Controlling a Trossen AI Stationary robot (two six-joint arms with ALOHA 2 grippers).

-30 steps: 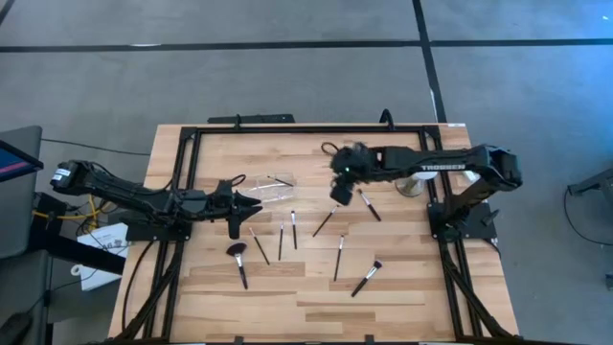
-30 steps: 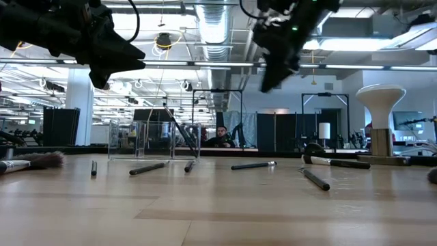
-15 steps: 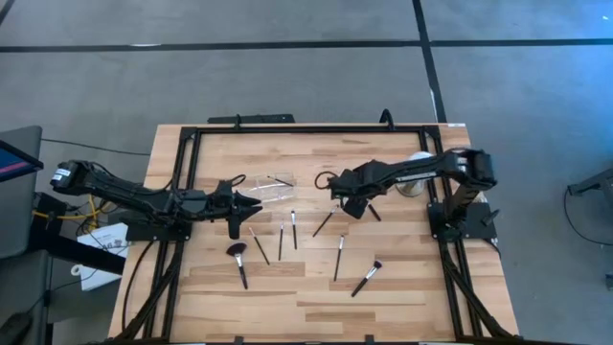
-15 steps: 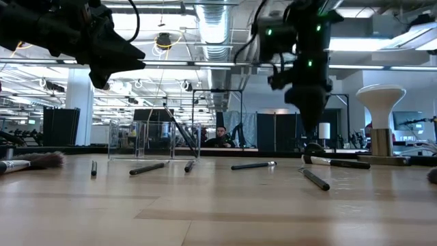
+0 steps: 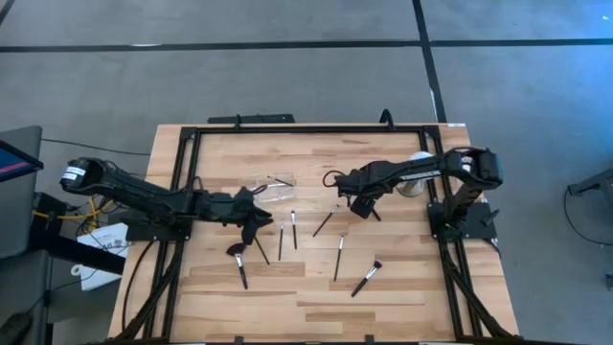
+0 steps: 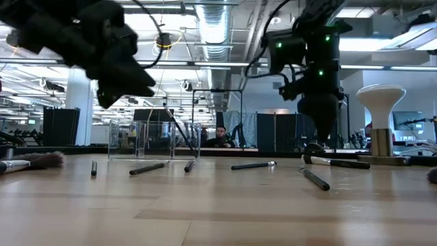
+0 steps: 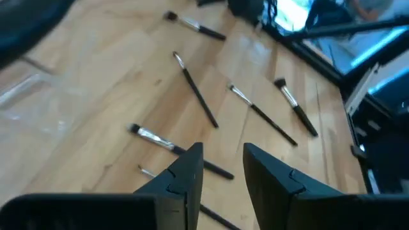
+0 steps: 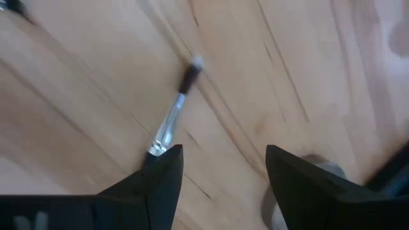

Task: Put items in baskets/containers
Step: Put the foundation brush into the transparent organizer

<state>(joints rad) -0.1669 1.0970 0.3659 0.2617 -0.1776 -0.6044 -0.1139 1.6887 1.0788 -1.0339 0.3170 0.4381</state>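
Several slim dark makeup brushes lie flat on the wooden table (image 5: 316, 287), among them a fluffy-headed brush (image 5: 239, 264) and thin ones (image 5: 293, 230) (image 5: 339, 255). The clear container (image 5: 273, 184) (image 6: 153, 140) stands on the table beyond them. My left gripper (image 5: 256, 220) (image 7: 220, 153) hovers open over the brushes near the container. My right gripper (image 5: 362, 204) (image 8: 220, 153) (image 6: 318, 133) is open and points down above one brush (image 8: 174, 112), whose handle runs under one finger in the right wrist view. I cannot see it touching the brush.
A white mushroom-shaped piece on a stand (image 5: 414, 178) (image 6: 381, 116) stands just right of my right gripper. A black frame (image 5: 287, 128) borders the table on its far, left and right sides. Bare wood lies along the near edge.
My right gripper has swung from high over the table's middle toward the right, come down and turned to point straight down over a brush. My left gripper has moved right and toward the near edge, over the brushes. No brush has moved.
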